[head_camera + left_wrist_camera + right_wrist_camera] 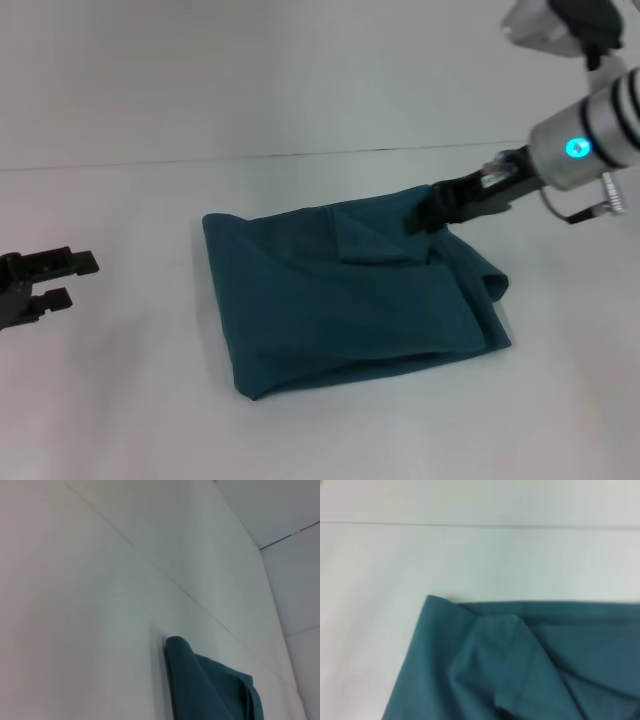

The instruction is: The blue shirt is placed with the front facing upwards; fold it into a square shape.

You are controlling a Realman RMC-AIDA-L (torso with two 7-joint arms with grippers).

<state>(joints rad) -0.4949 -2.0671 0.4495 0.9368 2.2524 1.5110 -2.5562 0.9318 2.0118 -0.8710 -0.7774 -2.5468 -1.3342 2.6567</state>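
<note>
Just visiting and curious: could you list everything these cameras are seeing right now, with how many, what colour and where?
blue shirt: one, dark teal-blue, folded into a rough square, lying in the middle of the table; its far right corner has a small flap turned over.
table: one, white, under everything.
wall: one, pale white, behind the table.
left gripper: one, black, at the left edge of the table, apart from the shirt, fingers open.
right gripper: one, black on a silver arm with a lit cyan ring, at the shirt's far right corner, hovering above the cloth.

blue shirt (350, 300) centre, right tool (425, 215) above it
</note>
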